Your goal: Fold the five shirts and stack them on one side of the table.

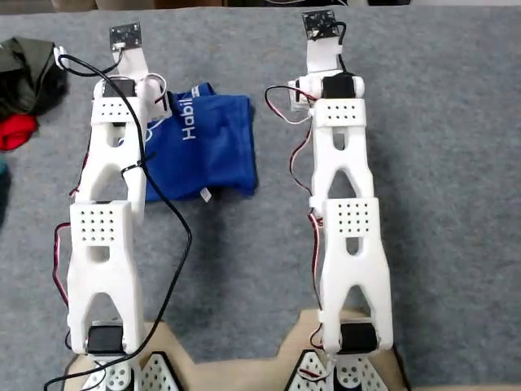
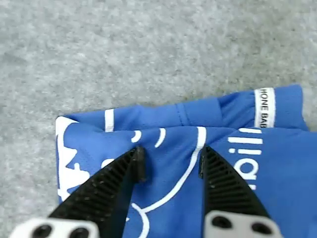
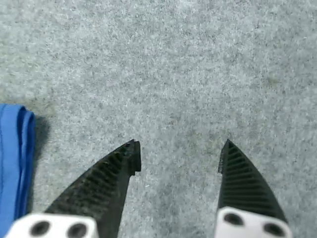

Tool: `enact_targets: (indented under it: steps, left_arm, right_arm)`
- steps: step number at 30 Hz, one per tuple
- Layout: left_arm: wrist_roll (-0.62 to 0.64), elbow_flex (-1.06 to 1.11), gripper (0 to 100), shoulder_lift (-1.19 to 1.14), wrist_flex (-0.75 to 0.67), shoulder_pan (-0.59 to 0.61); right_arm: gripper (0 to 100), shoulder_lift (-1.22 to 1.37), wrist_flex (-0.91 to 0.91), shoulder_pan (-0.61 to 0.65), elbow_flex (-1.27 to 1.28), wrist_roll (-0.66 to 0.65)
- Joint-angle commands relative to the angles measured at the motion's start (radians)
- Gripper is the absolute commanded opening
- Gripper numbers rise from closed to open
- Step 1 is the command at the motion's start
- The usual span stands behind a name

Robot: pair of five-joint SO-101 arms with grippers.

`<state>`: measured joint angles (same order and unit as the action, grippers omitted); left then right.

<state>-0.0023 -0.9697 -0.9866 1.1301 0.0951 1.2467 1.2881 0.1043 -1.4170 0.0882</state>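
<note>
My left gripper (image 2: 171, 163) hangs over the folded blue cotton shirt (image 2: 237, 163), its two black, ribbed, wedge-shaped jaws standing apart with nothing between them. The tips sit above the shirt's white printed lines, just inside its folded edge; I cannot tell whether they touch the cloth. The shirt (image 1: 203, 147) lies flat as a rough rectangle of smooth knit, its layers stacked at the edges, a white printed neck tape (image 2: 264, 106) showing at one corner and a small white label (image 1: 205, 194) sticking out of one edge.

My right gripper (image 3: 181, 151) is just beside the shirt (image 3: 15, 163), off its rounded, layered fold. Its jaws are spread wide over the grey felt-like table cover (image 3: 198, 59), whose surface is matted and speckled.

In the high view the shirt rests between my two white plastic arms, partly under the left one. Well apart from the shirt, beyond my left arm, a crumpled olive-green garment (image 1: 28, 69) and a bunched red cloth (image 1: 16, 130) lie in soft, shapeless heaps on the same table cover (image 1: 440, 163).
</note>
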Motion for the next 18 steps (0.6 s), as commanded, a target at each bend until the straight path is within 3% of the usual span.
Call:
enact_targets:
  steps: [1,7,18]
  left_arm:
    - [0.005,-0.106,18,-0.012,0.018,0.011]
    - [0.003,-0.167,6,-0.071,0.017,0.008]
    - [0.005,-0.192,5,-0.088,0.018,0.015]
  right_arm:
    - [26.7,-0.008,-0.020,-0.015,-0.051,0.003]
    - [26.7,-0.004,-0.025,-0.015,-0.053,0.003]
    - [26.7,-0.004,-0.026,-0.002,-0.053,0.002]
